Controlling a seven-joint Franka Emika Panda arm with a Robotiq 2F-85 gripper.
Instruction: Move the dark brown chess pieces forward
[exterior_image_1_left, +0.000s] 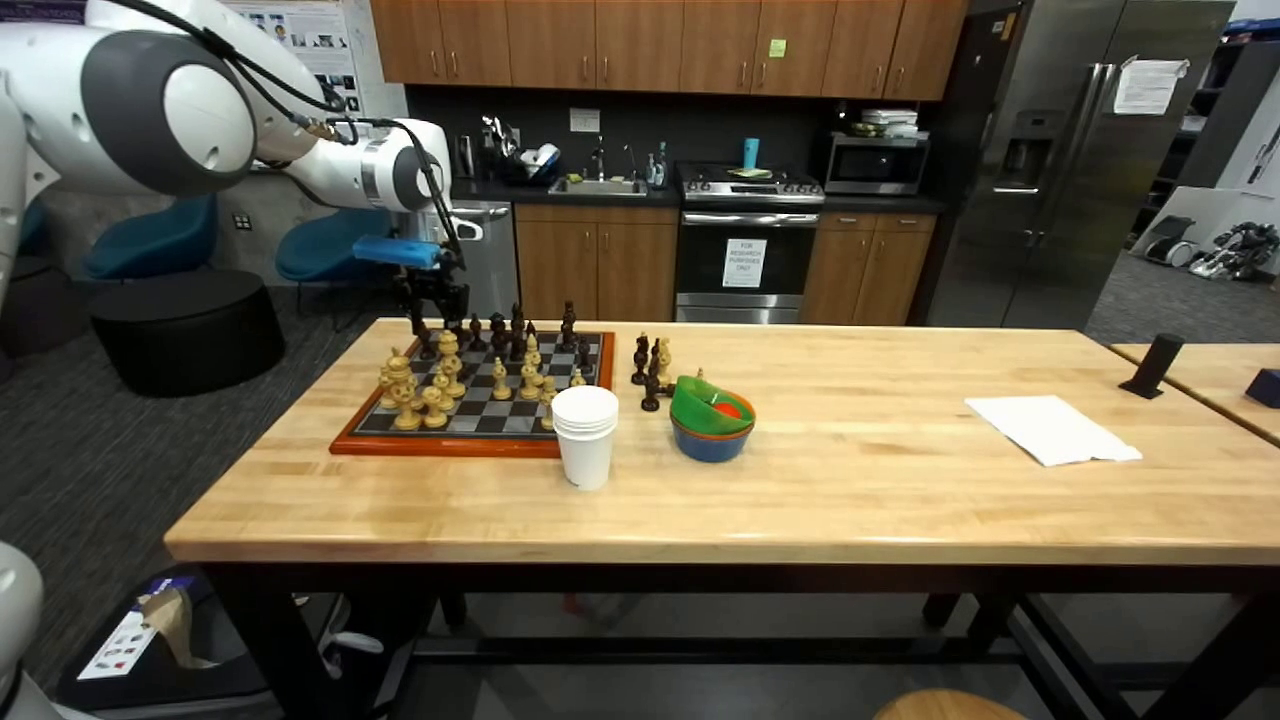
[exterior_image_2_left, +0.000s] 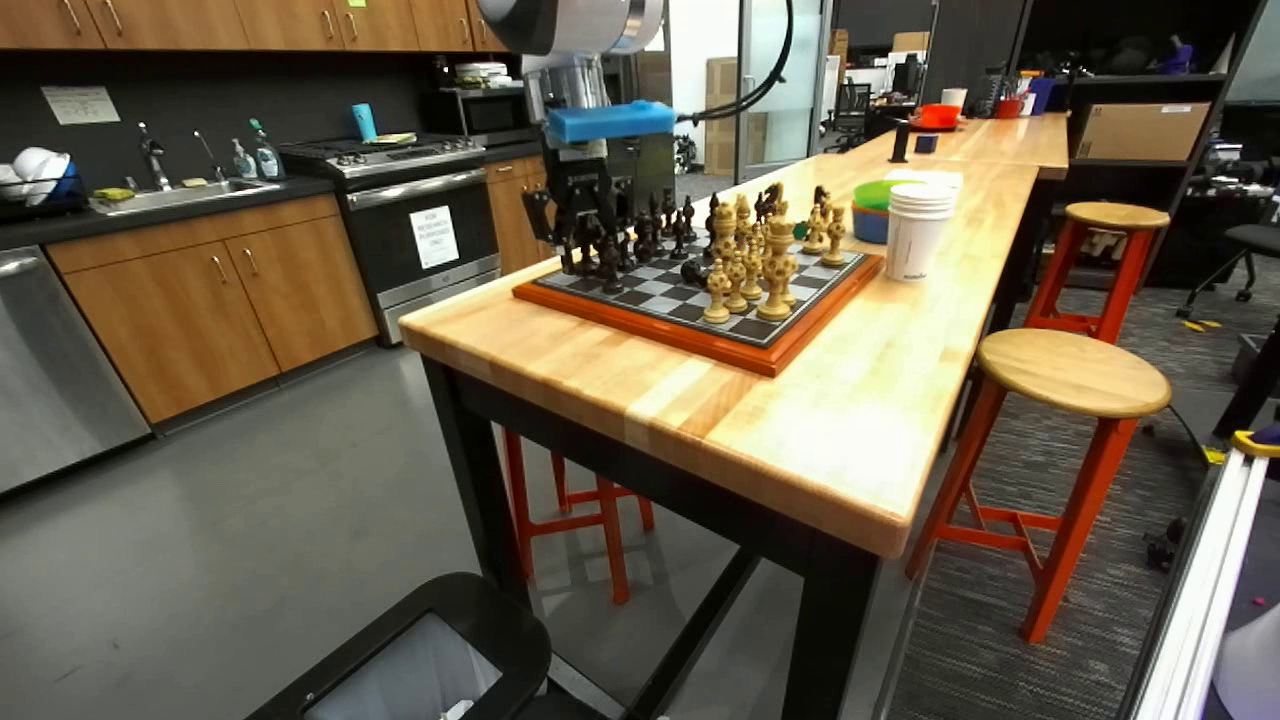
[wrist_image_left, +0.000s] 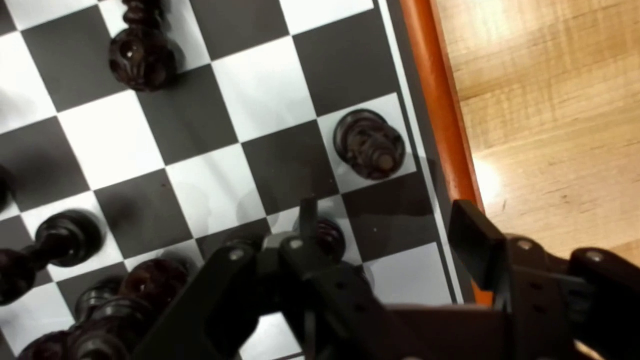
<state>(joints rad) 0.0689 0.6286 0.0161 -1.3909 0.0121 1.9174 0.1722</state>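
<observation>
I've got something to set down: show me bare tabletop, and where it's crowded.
Bare wood: between stacked bowls and white paper; narrower, between white cups and table edge. Crowded: the chessboard, gripper hanging among dark brown chess pieces, and the gap between chessboard and bowls, holding more pieces.

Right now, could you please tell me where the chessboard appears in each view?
In an exterior view: the chessboard is left of centre.
In an exterior view: the chessboard is slightly right of centre.
In the wrist view: the chessboard spreads from the left edge to right of centre.
Shared landmark: the dark brown chess pieces on it.
</observation>
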